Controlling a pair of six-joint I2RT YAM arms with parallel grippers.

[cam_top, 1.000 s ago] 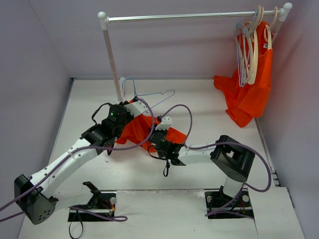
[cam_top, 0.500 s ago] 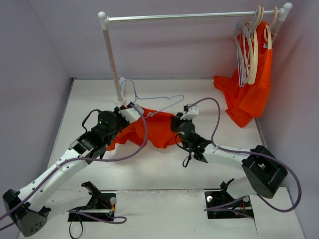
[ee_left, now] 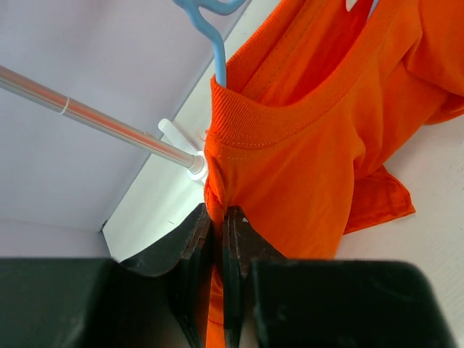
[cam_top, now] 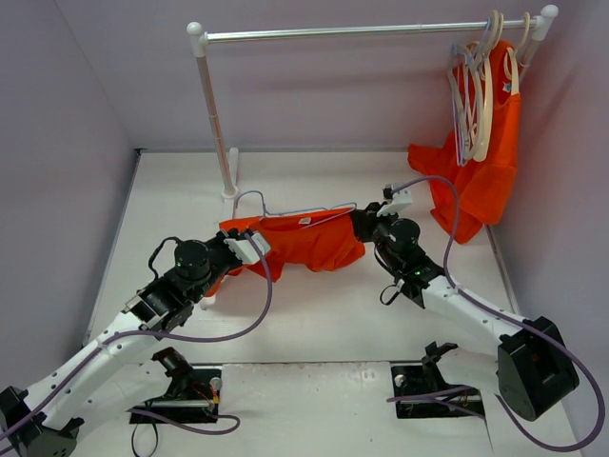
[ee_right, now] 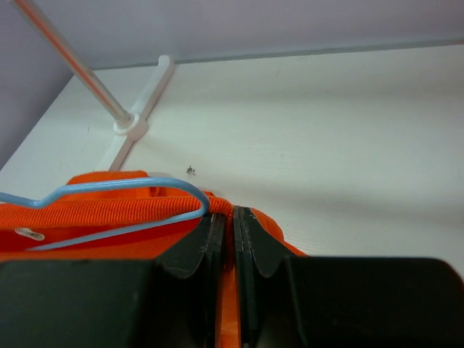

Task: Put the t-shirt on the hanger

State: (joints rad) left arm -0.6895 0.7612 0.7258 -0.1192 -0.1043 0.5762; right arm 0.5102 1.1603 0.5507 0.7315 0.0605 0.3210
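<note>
Left gripper [ee_left: 216, 217] and right gripper [ee_right: 233, 217] are each clamped on an edge of the orange t-shirt [cam_top: 304, 243], which is spread between them mid-table. The cloth looks light, soft and saggy, and is probably best held at the shoulder seams. The thin hanger [ee_left: 219, 61] pokes out through the collar and is likely springy. Its lower bar is hidden inside the fabric.

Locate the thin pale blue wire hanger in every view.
Top external: thin pale blue wire hanger at centre, along the orange t-shirt collar.
Left wrist: hanger top centre, rising from the collar.
Right wrist: hanger lower left.
Shared landmark: clothes rack's white foot.
</note>
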